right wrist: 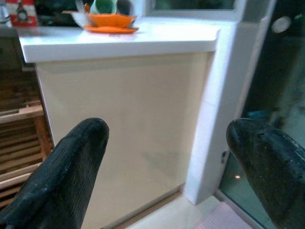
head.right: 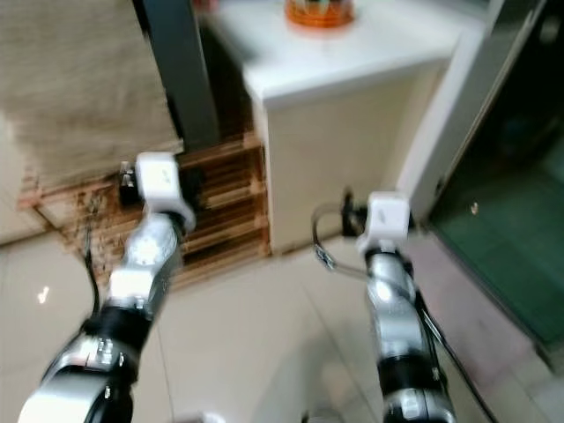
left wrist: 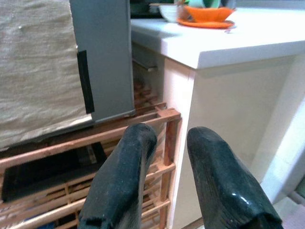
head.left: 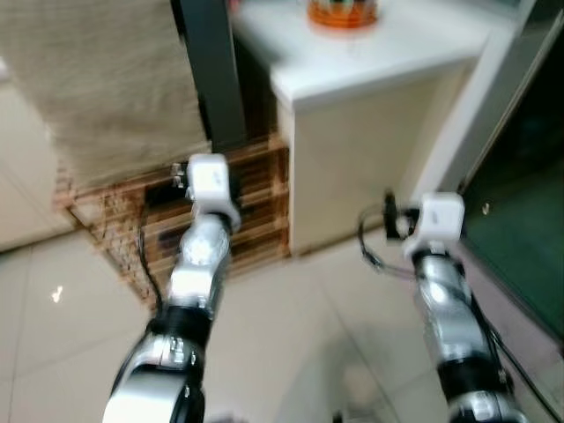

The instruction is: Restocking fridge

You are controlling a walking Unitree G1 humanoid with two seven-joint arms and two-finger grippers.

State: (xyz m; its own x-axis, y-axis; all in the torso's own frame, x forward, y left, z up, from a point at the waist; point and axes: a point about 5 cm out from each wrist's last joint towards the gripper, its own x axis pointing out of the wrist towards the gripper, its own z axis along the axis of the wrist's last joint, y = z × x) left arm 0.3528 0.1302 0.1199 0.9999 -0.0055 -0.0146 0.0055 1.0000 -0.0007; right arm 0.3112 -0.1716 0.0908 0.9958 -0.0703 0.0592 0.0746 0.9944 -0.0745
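Both arms are held forward over the pale tiled floor (head.left: 291, 335), facing a cream-fronted bench (head.left: 370, 62) with a white top.

Left tool (left wrist: 167, 157): fingers nearly together with a narrow gap, nothing between them, so loosely released and empty. It points at a wooden slatted rack (left wrist: 95, 157) that stands against the bench's side; a grey upright panel (left wrist: 102, 57) and a beige woven cloth (left wrist: 33, 67) are above and beside the rack.

Right tool (right wrist: 167, 157): fingers spread wide, released, empty. It faces the bench front, with a dark glass door (head.left: 520, 220) to its right.

On the bench top, well beyond both tools, sits an orange dish (right wrist: 110, 21) with cups or bowls in it; details too blurred to tell.

No fridge can be identified for certain, and no groceries to stock can be made out. Judgement: the task looks barely started. Neither tool carries anything, so finding the goods, picking them up, reaching the fridge and loading it all seem left to do.
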